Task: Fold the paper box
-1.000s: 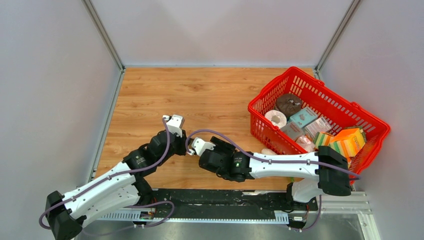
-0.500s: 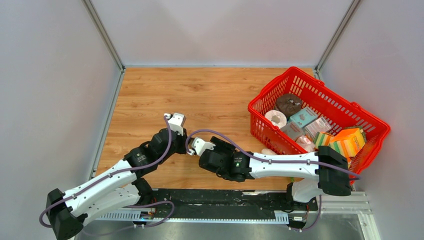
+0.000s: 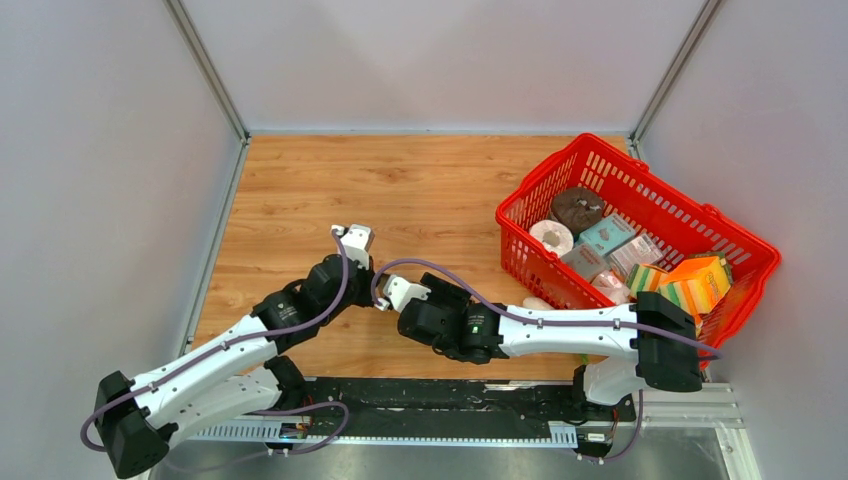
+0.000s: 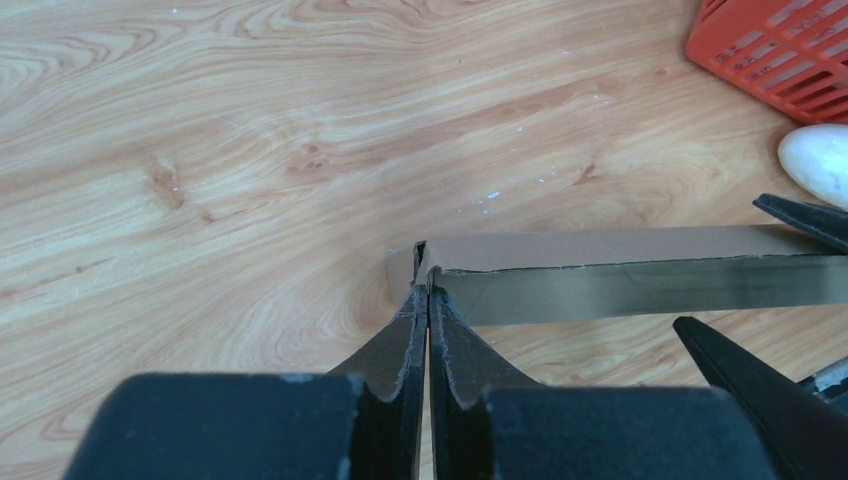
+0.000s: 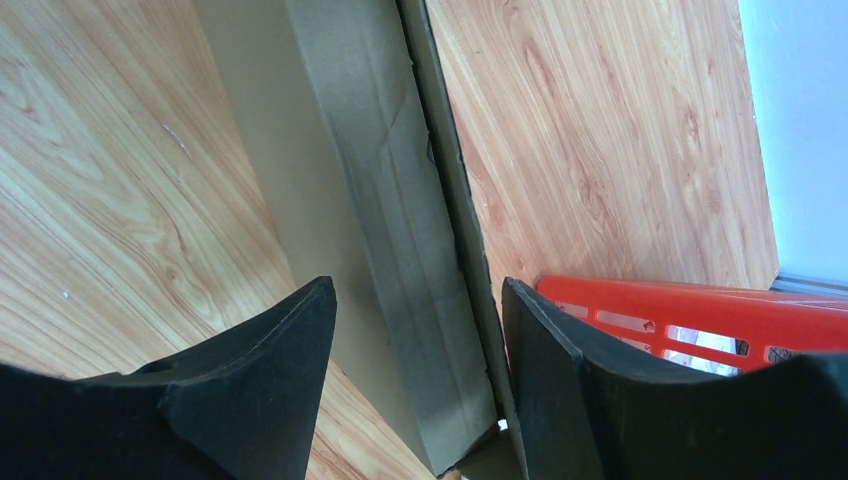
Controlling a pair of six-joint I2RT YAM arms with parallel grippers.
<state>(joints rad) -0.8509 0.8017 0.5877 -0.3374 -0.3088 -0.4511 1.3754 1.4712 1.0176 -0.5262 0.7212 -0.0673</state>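
The paper box is a flat brown cardboard box held above the wooden table. In the top view the two grippers hide it. My left gripper is shut, its tips pinched on the box's left end corner. In the top view it sits near the table's front middle. My right gripper is open, its fingers straddling the box along its long side. One of its fingers shows at the box's right end in the left wrist view.
A red plastic basket full of small goods stands at the right; its corner shows in the left wrist view. A small white rounded object lies just in front of the basket. Grey walls close in the table.
My left arm has shifted slightly forward and right, with its gripper staying at the box. The right arm has not visibly moved.
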